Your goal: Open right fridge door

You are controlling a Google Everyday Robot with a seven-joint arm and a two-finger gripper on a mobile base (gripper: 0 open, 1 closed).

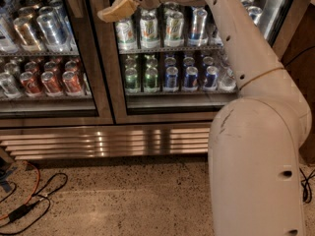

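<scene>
The right fridge door (197, 107) is a tall glass pane in a dark frame, fronting shelves of green, white and blue cans. It looks flush with the cooler. My gripper (114, 10) is at the top of the view, reaching left from the white arm (246, 68), with its tan fingertips at the door's left frame edge, next to the centre post. The arm crosses in front of the door's right half and hides part of it.
The left glass door (49, 58) fronts red and silver cans. A steel louvred grille (108, 141) runs below both doors. Cables (29, 200) lie on the speckled floor at lower left. A dark wall (305, 58) stands at the right.
</scene>
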